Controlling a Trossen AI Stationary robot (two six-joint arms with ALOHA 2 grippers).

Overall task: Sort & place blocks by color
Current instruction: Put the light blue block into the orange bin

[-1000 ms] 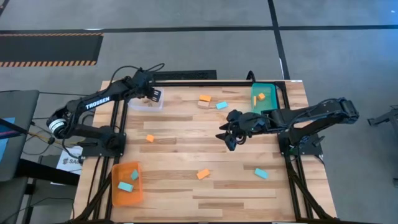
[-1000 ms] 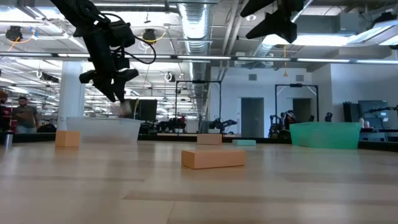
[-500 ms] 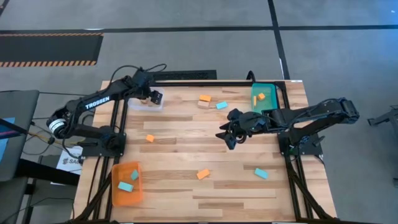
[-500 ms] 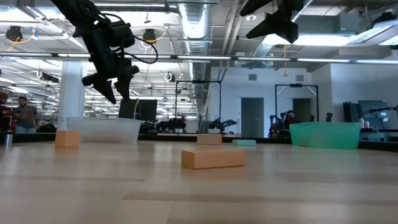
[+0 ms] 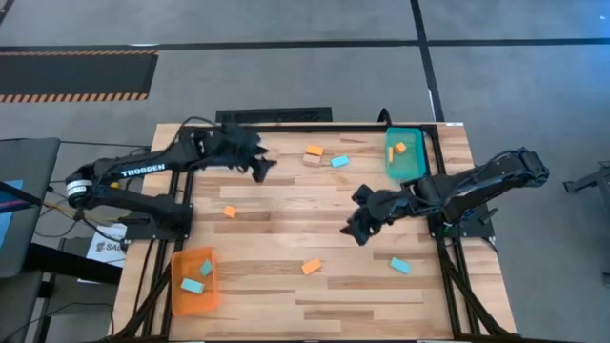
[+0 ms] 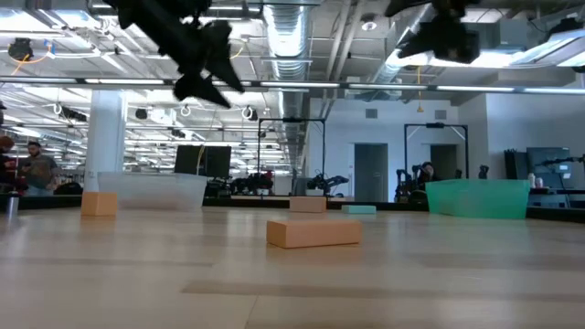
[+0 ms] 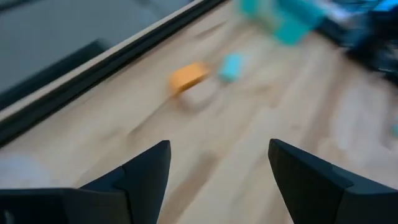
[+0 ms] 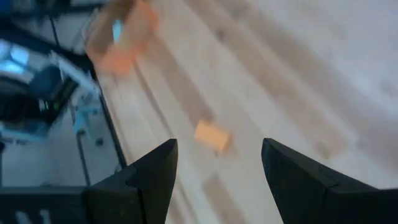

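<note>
My left gripper [image 5: 262, 168] hangs open and empty above the table's far left part, to the left of an orange block [image 7: 188, 76], a tan block [image 7: 199, 97] and a light blue block [image 7: 231, 65] that lie together. My right gripper [image 5: 355, 229] is open and empty over the table's middle, with an orange block [image 8: 212, 136] on the boards ahead of it. Another orange block [image 5: 230, 211] and a light blue block [image 5: 399, 266] lie loose on the table. The teal tray [image 5: 408, 167] holds two orange blocks. The orange tray [image 5: 181, 303] holds two light blue blocks.
A clear tray [image 6: 151, 190] stands at the far left, mostly under my left arm in the high view. The teal tray is at the far right corner, the orange tray at the near left corner. Bare boards lie between the two grippers.
My left gripper has swung from above the clear tray toward the table's right and has risen. My right gripper has moved a little toward the near edge. No block on the table has moved.
</note>
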